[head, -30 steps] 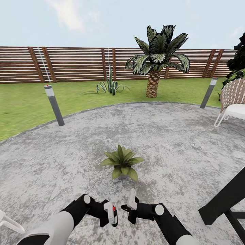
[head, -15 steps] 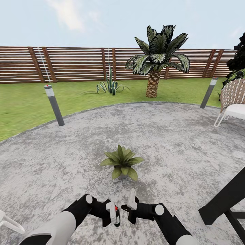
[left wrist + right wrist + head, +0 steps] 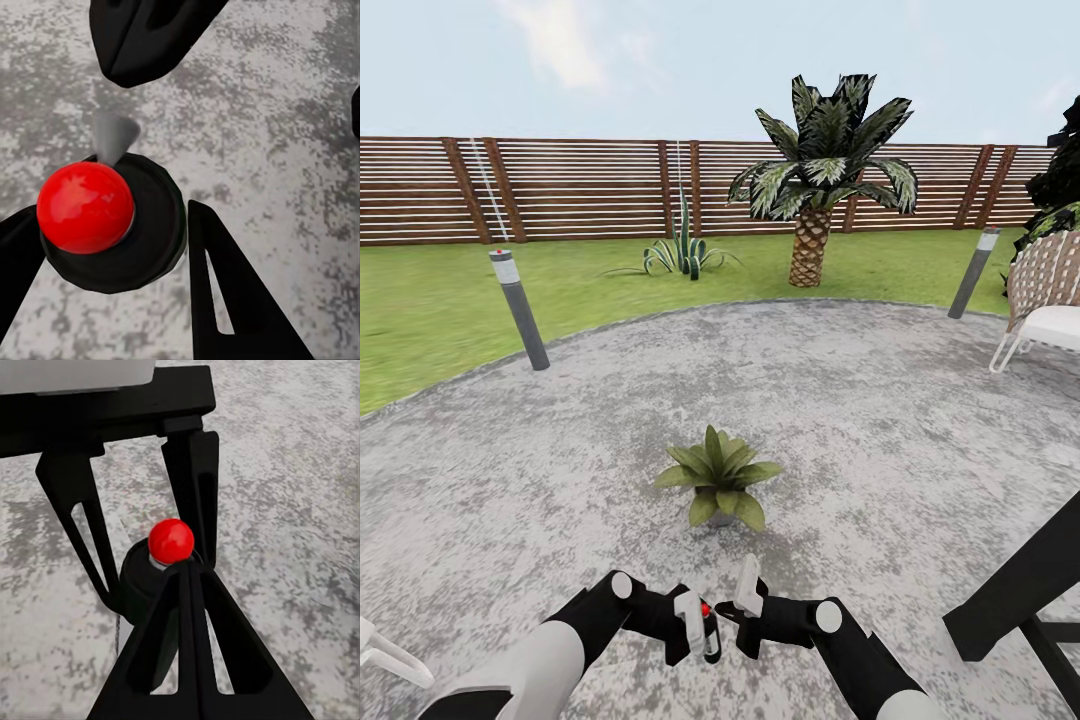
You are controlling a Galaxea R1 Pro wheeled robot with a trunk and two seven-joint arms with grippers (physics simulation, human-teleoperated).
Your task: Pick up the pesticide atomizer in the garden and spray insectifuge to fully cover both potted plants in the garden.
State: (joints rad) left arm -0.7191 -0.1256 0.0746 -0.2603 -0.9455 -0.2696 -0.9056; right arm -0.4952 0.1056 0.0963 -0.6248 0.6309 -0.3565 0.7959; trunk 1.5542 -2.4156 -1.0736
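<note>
Gripping the pesticide atomizer [image 3: 710, 628], the left claw [image 3: 700, 628] has its fingers [image 3: 225, 300] closed on the dark bottle's sides, red knob up top. The right claw [image 3: 738, 605] sits just beside it, its 2 fingers [image 3: 187, 645] pressed together on nothing, tips close to the red knob. Both hang low over the gravelly patio [image 3: 880, 440]. 1 potted plant [image 3: 718, 478] stands near, just ahead.
</note>
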